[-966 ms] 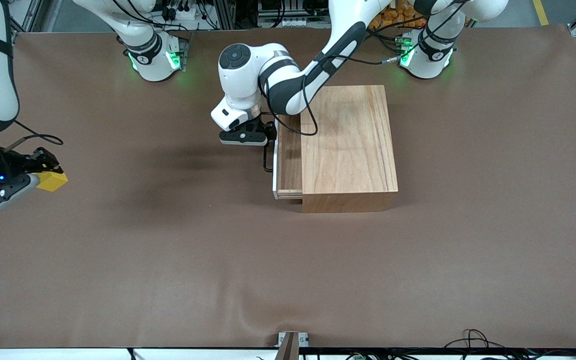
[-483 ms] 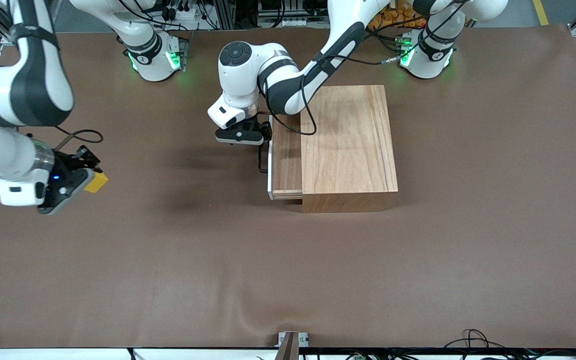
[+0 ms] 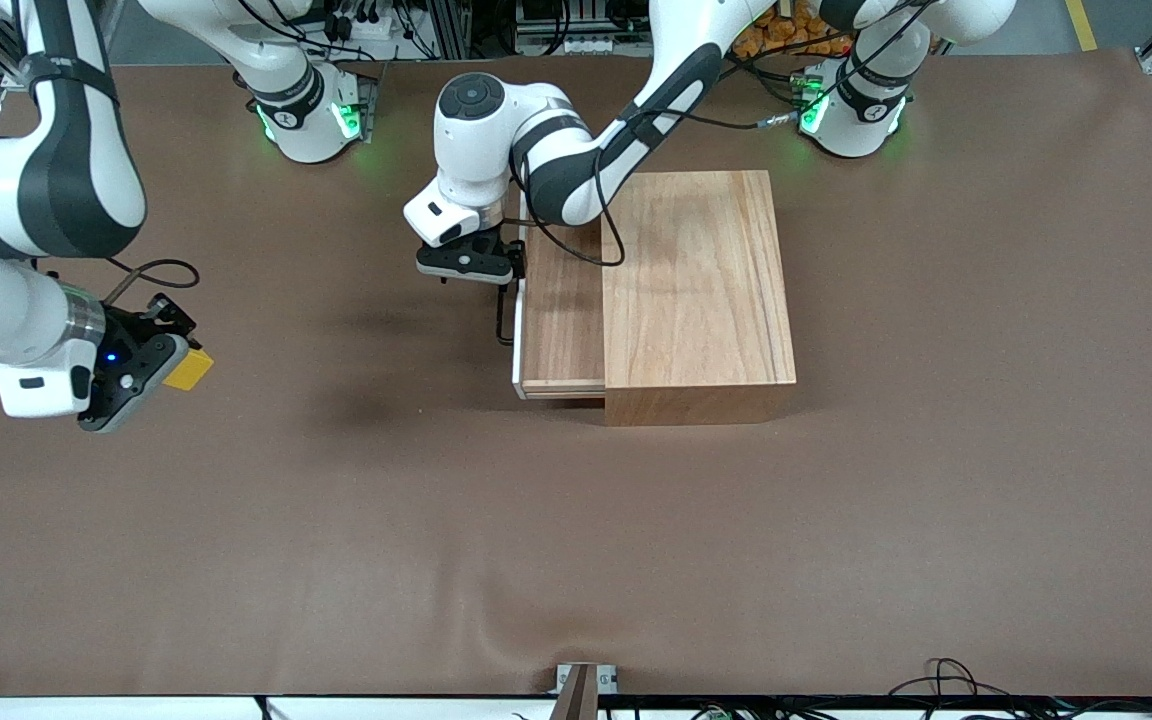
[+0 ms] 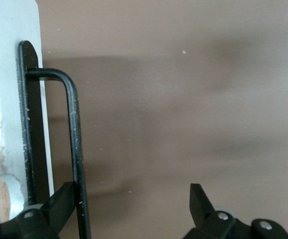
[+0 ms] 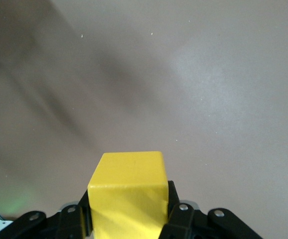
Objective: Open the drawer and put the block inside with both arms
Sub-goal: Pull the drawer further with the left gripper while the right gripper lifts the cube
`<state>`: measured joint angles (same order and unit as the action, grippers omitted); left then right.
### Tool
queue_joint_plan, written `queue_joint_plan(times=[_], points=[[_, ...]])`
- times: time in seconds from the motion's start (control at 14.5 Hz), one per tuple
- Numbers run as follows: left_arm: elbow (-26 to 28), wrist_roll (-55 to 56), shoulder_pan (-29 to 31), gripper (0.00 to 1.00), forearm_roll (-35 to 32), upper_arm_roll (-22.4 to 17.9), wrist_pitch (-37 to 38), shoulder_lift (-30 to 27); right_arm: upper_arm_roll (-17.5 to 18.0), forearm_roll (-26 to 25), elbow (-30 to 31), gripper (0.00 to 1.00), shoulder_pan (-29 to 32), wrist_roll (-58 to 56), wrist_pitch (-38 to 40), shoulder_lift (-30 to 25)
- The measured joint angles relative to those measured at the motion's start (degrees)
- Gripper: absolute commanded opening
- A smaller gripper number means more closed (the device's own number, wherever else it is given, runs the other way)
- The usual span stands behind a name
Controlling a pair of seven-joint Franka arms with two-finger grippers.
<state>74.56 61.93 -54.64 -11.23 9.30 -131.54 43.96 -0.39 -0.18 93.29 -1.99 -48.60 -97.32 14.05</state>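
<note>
The light-wood box [image 3: 701, 290] stands mid-table with its drawer [image 3: 561, 320] partly slid out toward the right arm's end. The drawer's white front panel [image 4: 7, 99] carries the black bar handle [image 3: 504, 320], also in the left wrist view [image 4: 74, 129]. My left gripper [image 3: 471, 262] is open at the handle's end nearer the bases, one finger [image 4: 59, 204] hooked against the bar. My right gripper [image 3: 161, 350] is shut on the yellow block [image 3: 188, 369] over the table at the right arm's end. The block fills the fingers in the right wrist view [image 5: 129, 189].
Brown table cover [image 3: 576, 520] lies all around. Both green-lit bases [image 3: 311, 115] stand along the table's edge farthest from the front camera. The left arm's forearm and cables hang over the box's corner and the drawer.
The drawer has slid farther out toward the right arm's end, with my left gripper moving along at the handle. My right gripper carried the block toward the box, then nearly stopped.
</note>
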Motion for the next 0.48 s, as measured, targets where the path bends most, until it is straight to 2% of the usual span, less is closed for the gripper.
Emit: queue_joint_plan(times=[0.48], points=[[-0.13, 0.0, -0.8, 1.0, 1.42, 0.11, -3.85, 0.35, 0.44, 0.0, 1.26, 0.12, -0.2, -8.09, -3.78, 0.35]])
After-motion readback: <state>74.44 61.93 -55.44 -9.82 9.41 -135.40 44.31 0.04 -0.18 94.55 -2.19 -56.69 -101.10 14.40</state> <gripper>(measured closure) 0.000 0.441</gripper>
